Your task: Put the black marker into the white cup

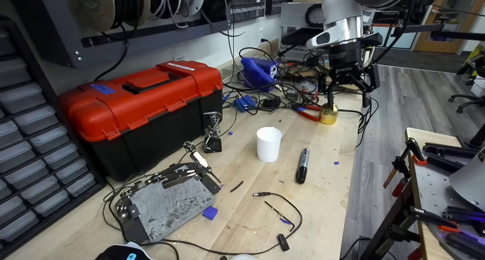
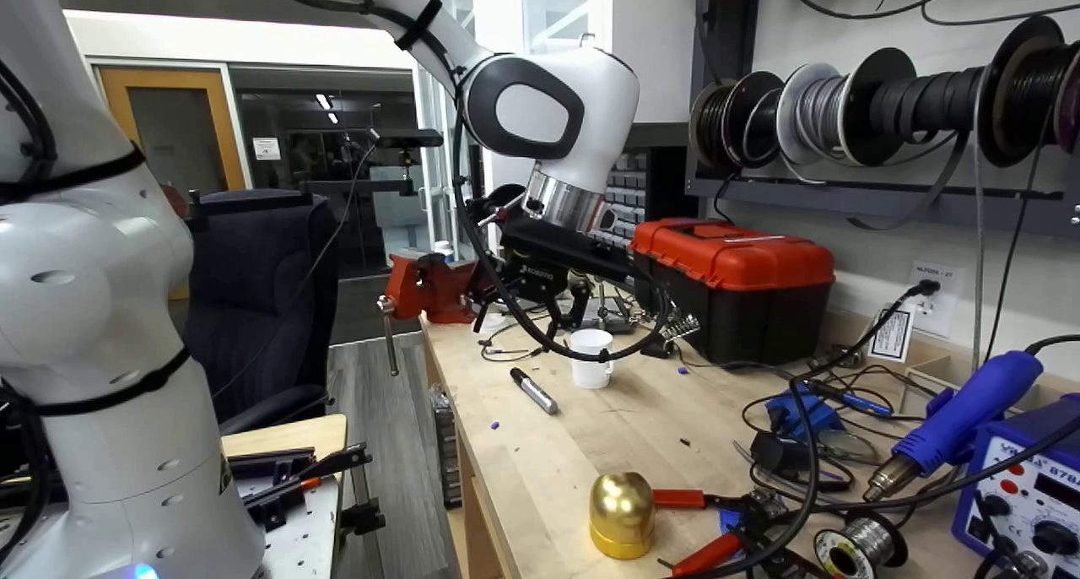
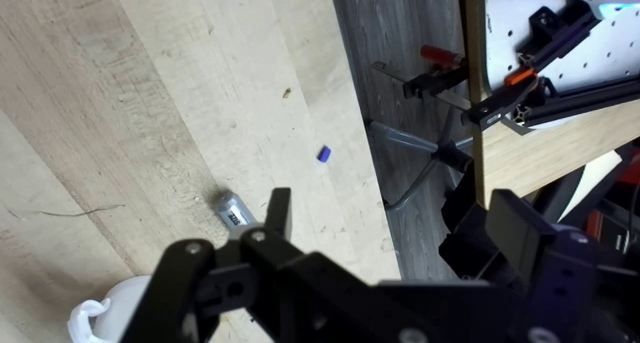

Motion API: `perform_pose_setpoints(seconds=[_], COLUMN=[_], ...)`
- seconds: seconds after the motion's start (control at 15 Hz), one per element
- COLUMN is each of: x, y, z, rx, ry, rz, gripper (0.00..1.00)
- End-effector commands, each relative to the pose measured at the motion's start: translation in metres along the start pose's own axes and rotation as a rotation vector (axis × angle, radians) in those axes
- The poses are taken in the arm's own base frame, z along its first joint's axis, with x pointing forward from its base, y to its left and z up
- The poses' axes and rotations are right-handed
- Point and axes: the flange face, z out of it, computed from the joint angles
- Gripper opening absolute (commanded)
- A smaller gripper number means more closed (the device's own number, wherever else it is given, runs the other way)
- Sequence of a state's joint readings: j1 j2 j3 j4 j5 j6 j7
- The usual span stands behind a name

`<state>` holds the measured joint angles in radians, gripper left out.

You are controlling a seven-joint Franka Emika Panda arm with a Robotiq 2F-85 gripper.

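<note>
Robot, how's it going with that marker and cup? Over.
Gripper open, holding nothing. Marker lying beside white cup, not yet inside. Small blue scrap nearby, probably not in the way.

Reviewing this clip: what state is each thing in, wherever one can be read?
Gripper: open, holding nothing
Marker: lying down, capped
Cup: upright, nothing showing above its rim
Toolbox: shut
Wall plug: plugged in
Station display: looks dark, partly cut off by the frame
</note>
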<state>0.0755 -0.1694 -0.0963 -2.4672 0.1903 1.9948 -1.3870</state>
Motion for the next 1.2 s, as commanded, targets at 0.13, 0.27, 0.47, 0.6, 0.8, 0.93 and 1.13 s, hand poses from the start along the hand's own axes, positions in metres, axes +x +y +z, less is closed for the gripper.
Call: perform_pose_setpoints(seconds=[0.13,0.27,0.47,0.6,0.8,0.93,1.13], x=[0.022,0.035,0.057,0.071,0.087,0.092,0.092], y=[0.010,0.012,0.014,0.014,0.013,0.012,0.012], z=[0.003,0.005,0.012,0.019,0.036,0.047,0.057], rx=[-0.077,-0.139,-0.217,-0.263,-0.273,-0.268,-0.265], ry=[0.036,0.037,0.018,0.012,0.015,0.008,0.000], rz=[-0.131,-0.157,-0.196,-0.213,-0.241,-0.260,-0.277], gripper=[1.00,1.00,1.00,1.00,1.00,1.00,1.00])
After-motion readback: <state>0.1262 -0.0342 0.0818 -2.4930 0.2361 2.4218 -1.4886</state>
